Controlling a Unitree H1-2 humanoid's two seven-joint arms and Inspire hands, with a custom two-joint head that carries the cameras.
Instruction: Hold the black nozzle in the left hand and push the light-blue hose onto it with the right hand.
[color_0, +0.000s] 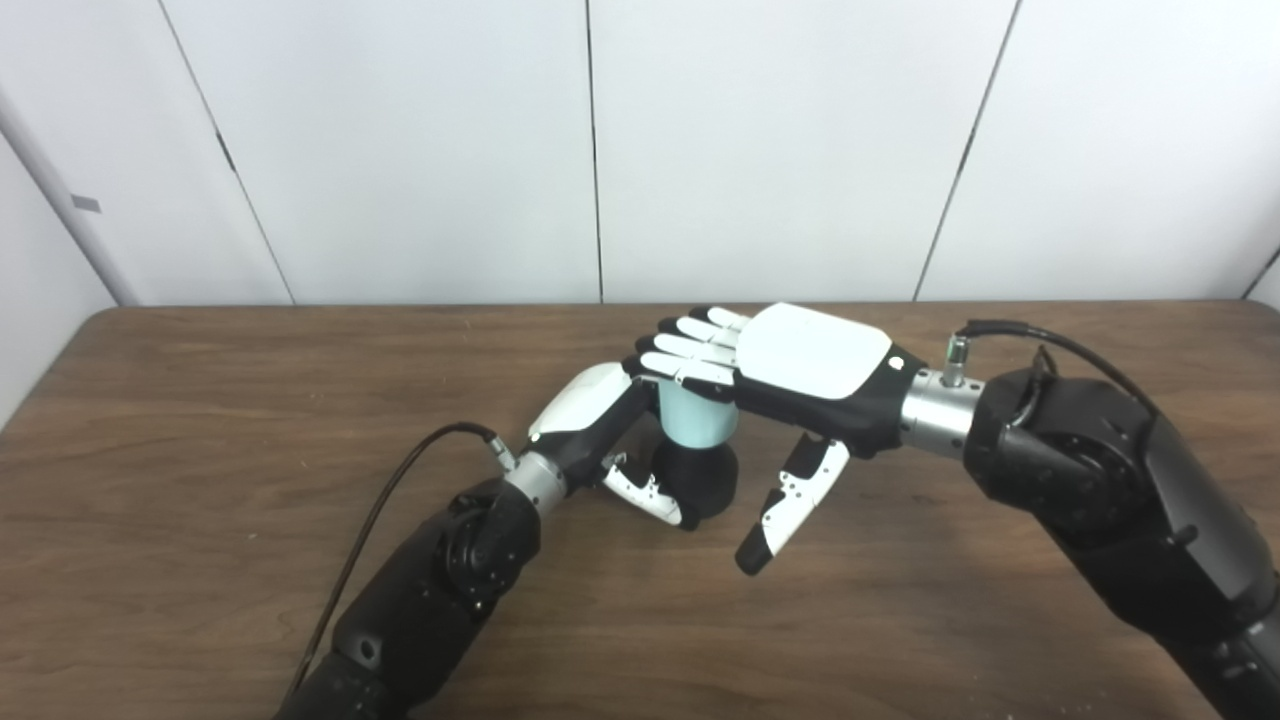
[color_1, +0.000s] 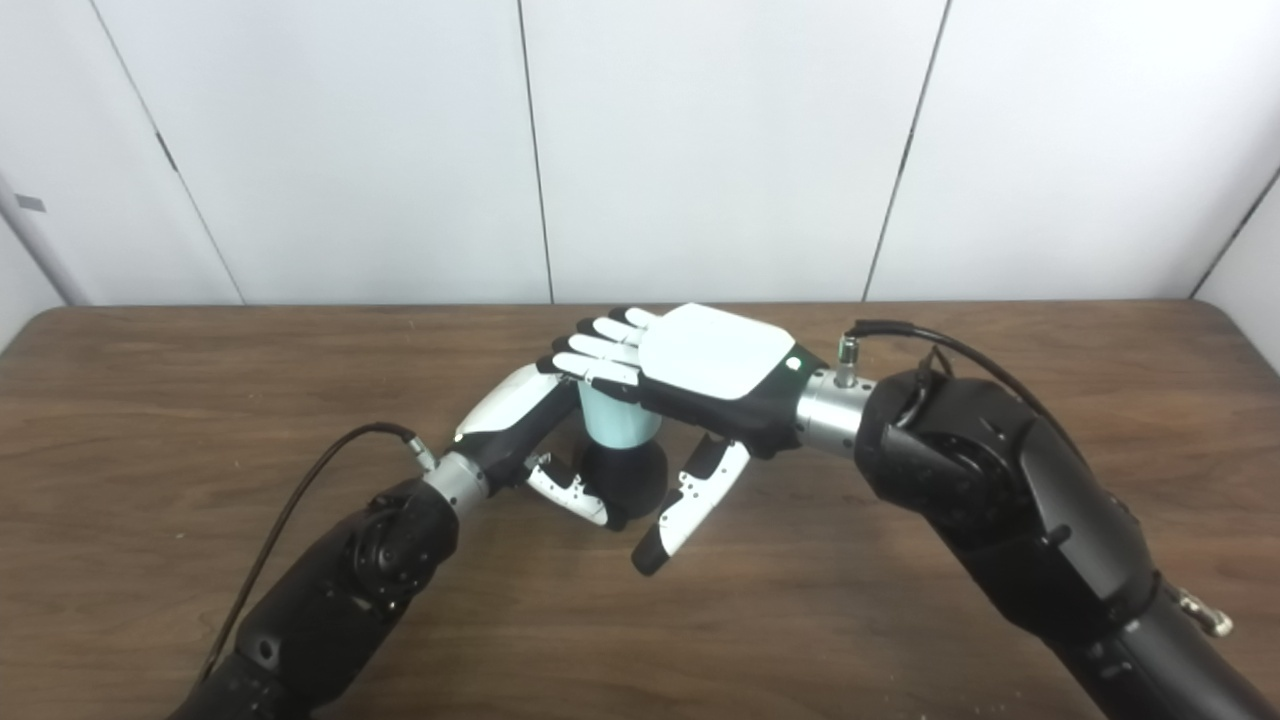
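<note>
Mid-table: left hand (color_0: 600, 440) wrapped round black nozzle (color_0: 700, 480), light-blue hose (color_0: 695, 418) standing on top. Right hand (color_0: 790, 365) flat, pressing down, thumb spread. Likely trouble: off-centre push, tipping hose sideways.

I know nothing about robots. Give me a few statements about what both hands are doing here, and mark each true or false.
1. The left hand is wrapped around the black nozzle. True.
2. The light-blue hose lies flat on the table, away from the nozzle. False: it stands upright on top of the nozzle.
3. The right hand rests flat, palm down, on top of the hose. True.
4. The right hand's thumb is curled tightly round the hose. False: it hangs down, clear of it.
5. The table is glossy white. False: it is brown wood.
</note>
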